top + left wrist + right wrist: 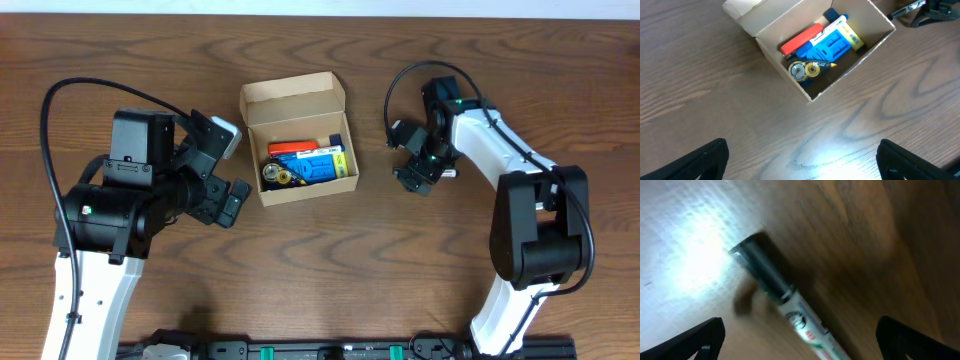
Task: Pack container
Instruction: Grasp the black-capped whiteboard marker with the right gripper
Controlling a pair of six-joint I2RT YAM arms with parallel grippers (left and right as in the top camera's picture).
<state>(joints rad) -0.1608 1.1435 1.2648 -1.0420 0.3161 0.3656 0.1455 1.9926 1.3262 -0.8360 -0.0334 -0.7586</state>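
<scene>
The container [292, 98] is a small tan cardboard box, open, its flap lid folded back. Inside lie a red marker [801, 40], a blue pack [832, 46] and a correction tape dispenser. My left gripper [232, 168] hangs open just left of the box and holds nothing; in its wrist view the left gripper [802, 167] is over bare wood below the container [740, 10]. My right gripper [406, 160] hovers open to the box's right. Between the open jaws of the right gripper [800, 352] lies a white marker with a black cap [782, 300], untouched.
The dark wooden table [330, 260] runs in every direction around the box. A black rail [330, 350] borders the near edge. Black cables loop above both arms. Lamp glare brightens the wood in both wrist views.
</scene>
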